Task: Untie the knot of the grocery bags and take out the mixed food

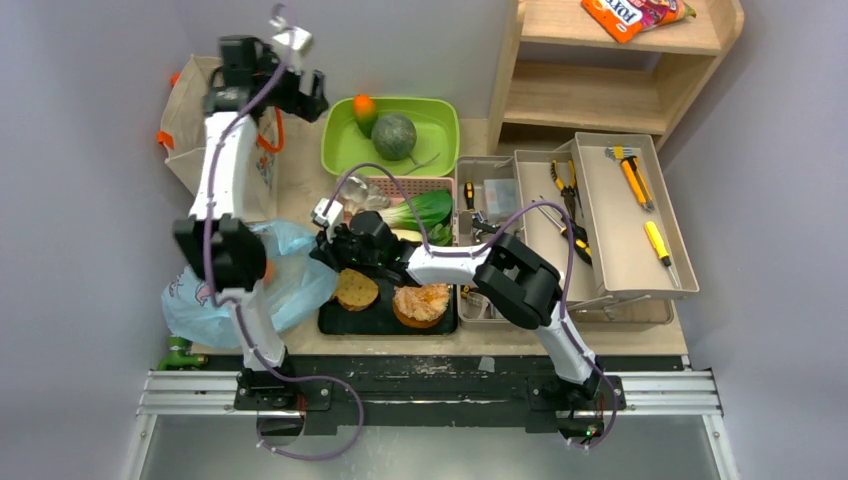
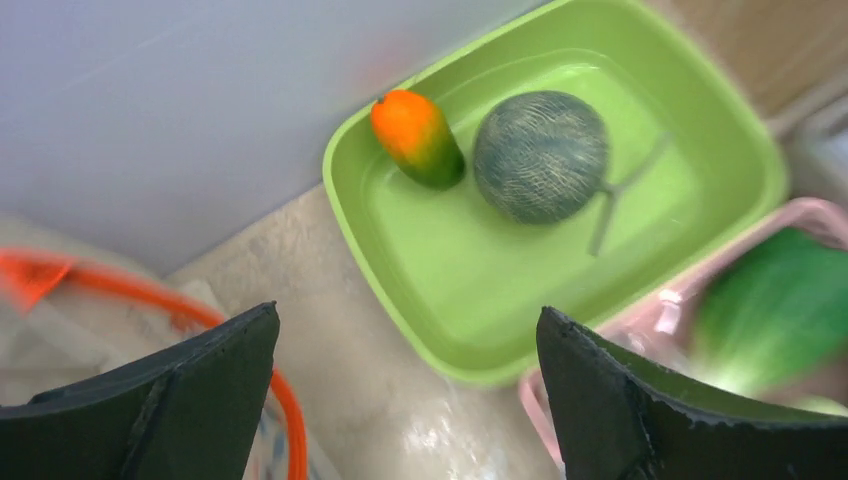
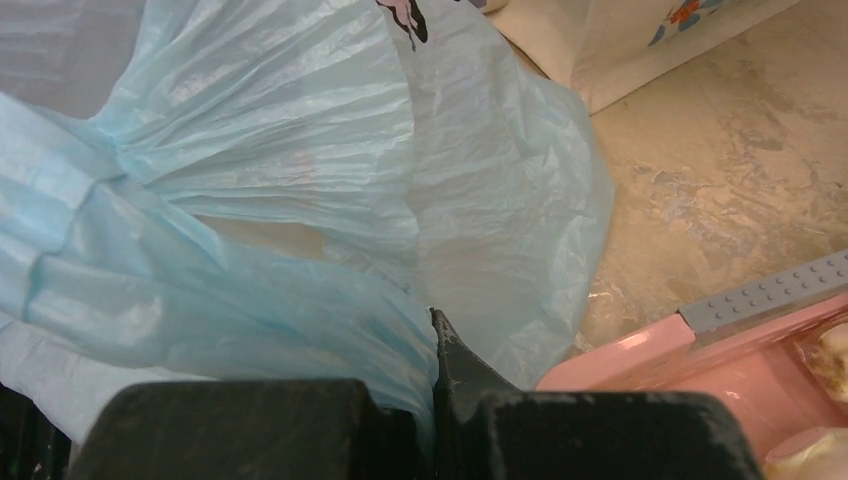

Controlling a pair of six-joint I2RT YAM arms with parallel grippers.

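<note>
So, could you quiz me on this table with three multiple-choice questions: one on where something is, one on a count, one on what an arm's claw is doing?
1. Where is the round green netted melon?
A) in the lime-green plastic tub
B) in the pink basket
C) on the wooden shelf

2. How many foods lie on the flat black tray?
A) one
B) two
C) four

3. What is the right gripper doing?
A) standing wide open and empty
B) shut on the thin light-blue plastic bag
C) shut on a yellow screwdriver

Answers:
1 A: the melon sits in the tub beside an orange-and-green fruit.
2 B: only a brown round bread slice and an orange-topped round pastry are on the tray.
3 B: the closed fingers pinch the bag's film.
</note>
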